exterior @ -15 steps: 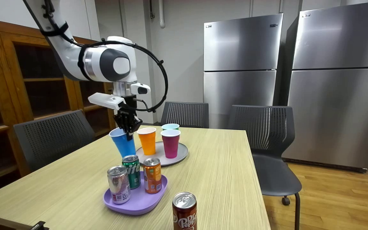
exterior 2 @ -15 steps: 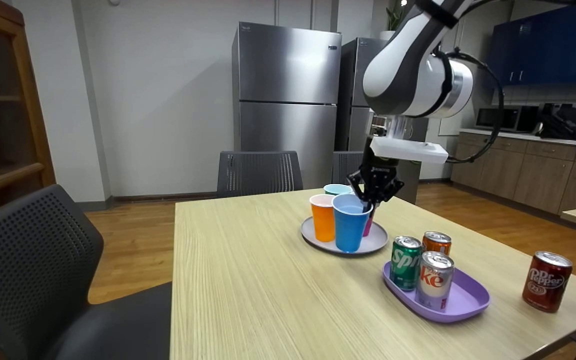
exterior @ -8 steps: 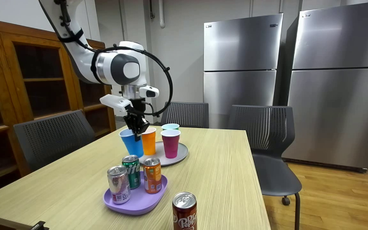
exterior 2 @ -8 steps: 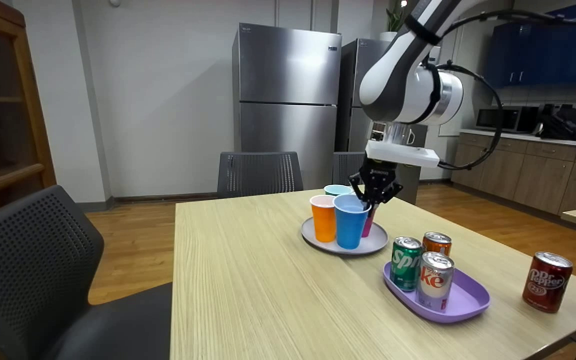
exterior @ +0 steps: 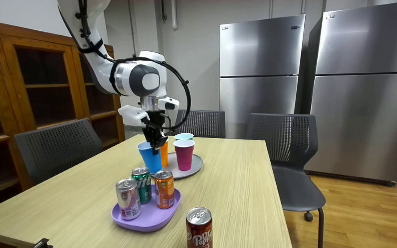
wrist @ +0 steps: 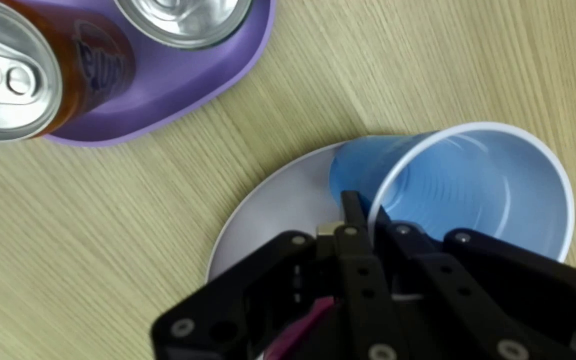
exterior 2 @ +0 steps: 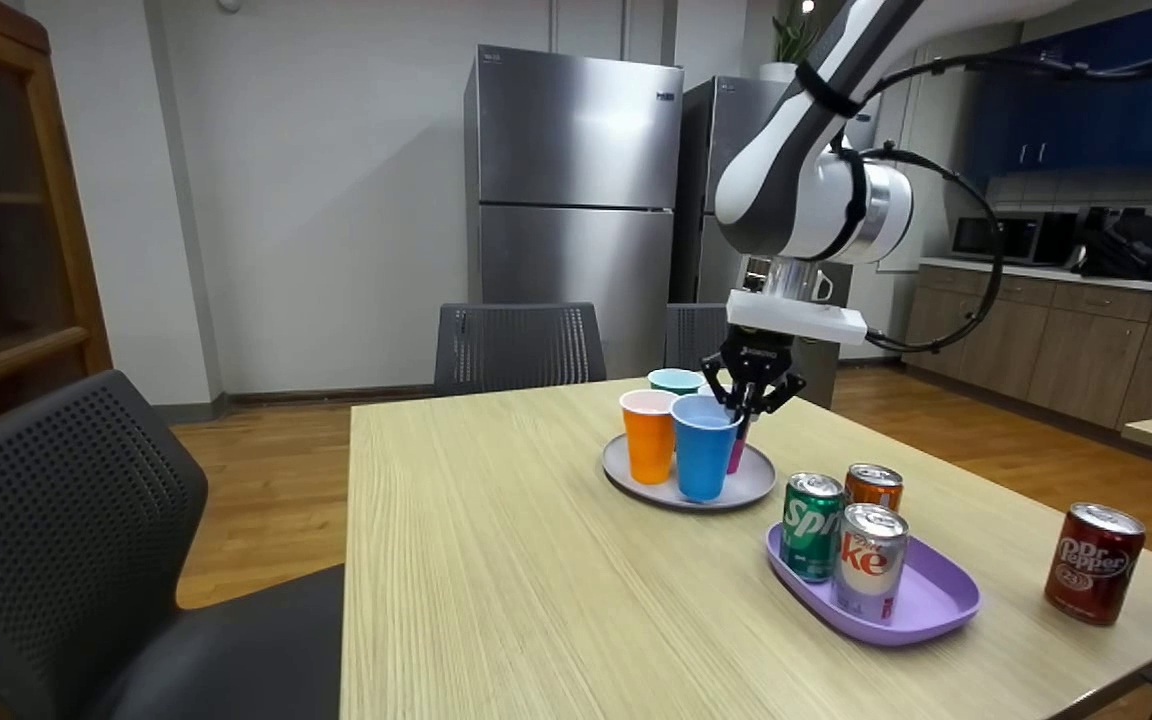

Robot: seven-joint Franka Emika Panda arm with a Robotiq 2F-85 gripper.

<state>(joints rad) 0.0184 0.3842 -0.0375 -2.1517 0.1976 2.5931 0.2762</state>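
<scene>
The blue cup [exterior: 151, 161] leans over the edge of the grey plate [exterior: 196, 165], whether touching it I can't tell. Jaws narrow, the gripper [wrist: 368, 214] pinches the cup's wall at its rim! Orange cup [exterior 2: 648, 440] and magenta cup [exterior: 184, 158] stand upright on the plate, teal cup [exterior: 183, 136] behind. Nearby, a purple tray [exterior: 155, 218] carries three cans [exterior: 144, 191]; a Dr Pepper can [exterior: 199, 230] stands apart on the table [exterior: 234, 186].

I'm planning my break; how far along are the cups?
Looks partly done: the orange cup and magenta cup stand on the gray plate; the teal cup has its base hidden. In hand: the blue cup, pinched by the gripper, leans at the plate's edge. Left, probably: righting and releasing it.
</scene>
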